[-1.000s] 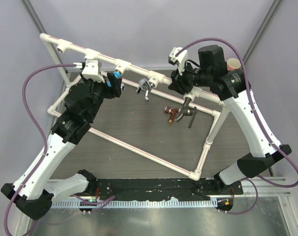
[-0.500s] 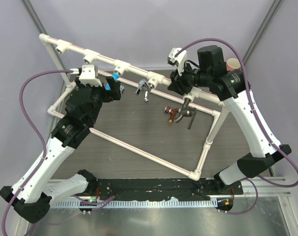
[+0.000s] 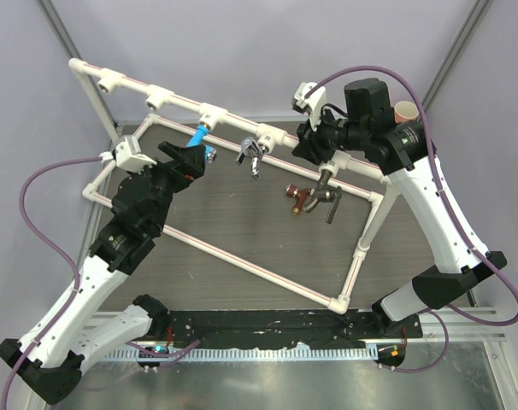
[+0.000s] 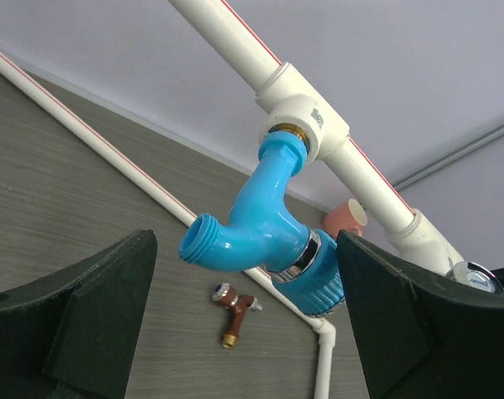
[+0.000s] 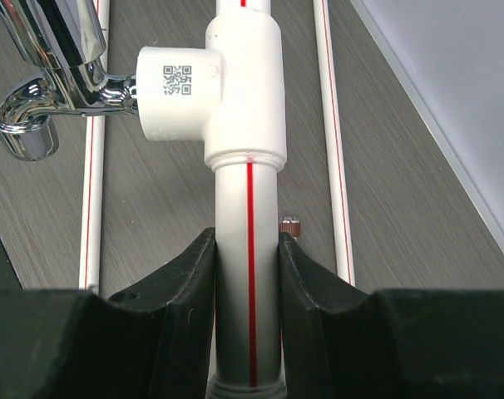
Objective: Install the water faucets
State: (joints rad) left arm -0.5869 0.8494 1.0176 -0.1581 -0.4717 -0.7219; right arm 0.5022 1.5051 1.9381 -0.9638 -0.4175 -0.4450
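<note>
- Blue faucet (image 4: 269,224) sits with its neck in a white tee socket (image 4: 306,108) on the white pipe (image 4: 227,37), and its spout points sideways.
- Left gripper (image 4: 245,249) stands wide, with one finger on each side of the blue faucet and not touching it.
- Silver faucet (image 3: 252,154) sits in the next tee socket along the same pipe.
- Right gripper (image 5: 248,274) is clamped on the white pipe, just beside that socket.
- Copper faucet (image 3: 297,198) lies on the counter, and dark grey faucet (image 3: 331,203) sits in a tee socket on the white pipe.
- Pink paper cup (image 3: 405,111) stands behind the right arm; what it holds I cannot tell.
- Only the top view shows the dark grey faucet.
- The right wrist view shows the printed code label (image 5: 177,81) on the silver faucet's socket.
</note>
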